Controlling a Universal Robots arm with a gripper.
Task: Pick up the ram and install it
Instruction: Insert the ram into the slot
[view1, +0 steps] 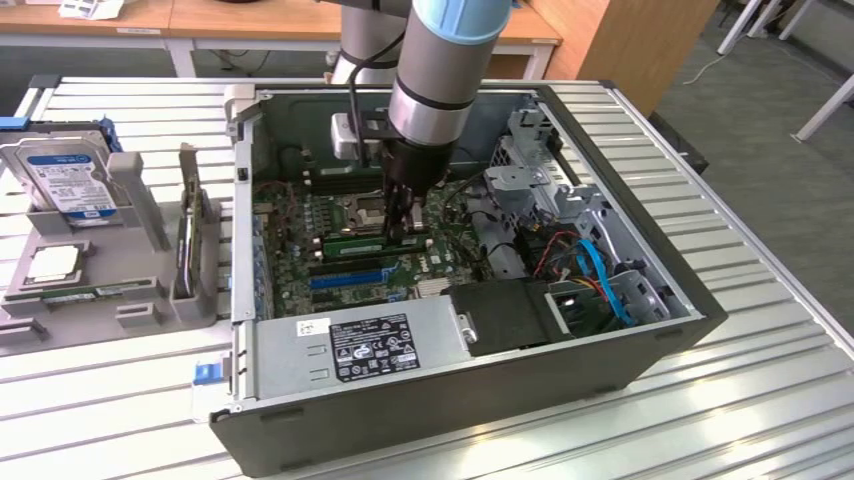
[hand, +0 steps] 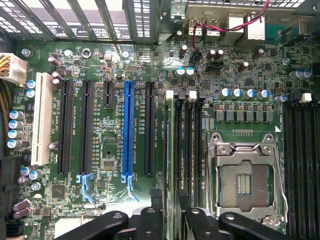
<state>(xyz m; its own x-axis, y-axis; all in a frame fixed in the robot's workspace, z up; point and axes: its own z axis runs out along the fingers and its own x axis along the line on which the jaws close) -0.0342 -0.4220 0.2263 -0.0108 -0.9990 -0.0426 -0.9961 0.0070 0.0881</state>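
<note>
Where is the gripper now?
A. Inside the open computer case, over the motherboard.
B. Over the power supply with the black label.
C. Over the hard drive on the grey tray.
A: the gripper reaches down into the case, its tip at the ram on the motherboard.

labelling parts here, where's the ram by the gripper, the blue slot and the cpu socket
ram (hand: 170, 145), wrist view, exposed edge
blue slot (hand: 128, 130), wrist view, mid-length
cpu socket (hand: 244, 181), wrist view, pin field

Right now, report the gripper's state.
Gripper: cannot be told whether open or closed; it is down right at the ram, which stands on edge on the motherboard.
</note>
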